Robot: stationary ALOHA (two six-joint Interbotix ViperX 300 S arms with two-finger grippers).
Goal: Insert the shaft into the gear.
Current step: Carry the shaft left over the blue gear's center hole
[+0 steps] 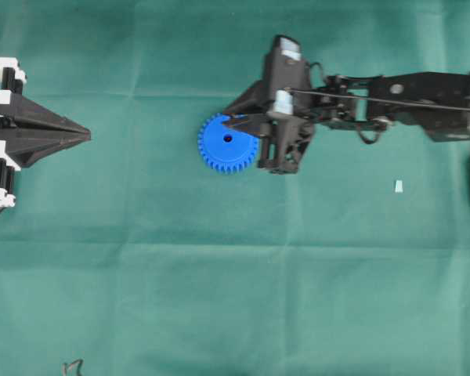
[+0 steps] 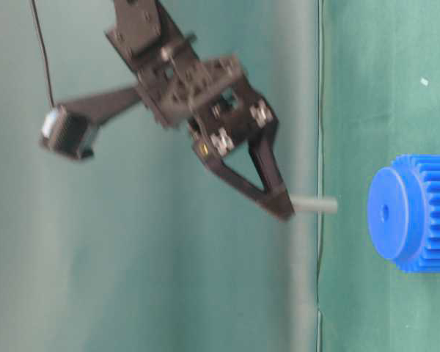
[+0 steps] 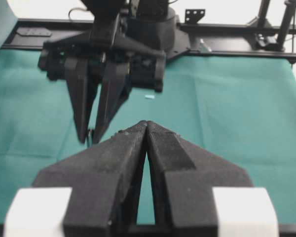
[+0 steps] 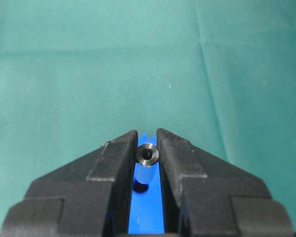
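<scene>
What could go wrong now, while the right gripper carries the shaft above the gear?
1. The right gripper pinches the shaft only at its upper end, so it may tilt or slip on contact.
2. The gear lies loose on the cloth; an off-centre touch beside its hole could push it aside.
</scene>
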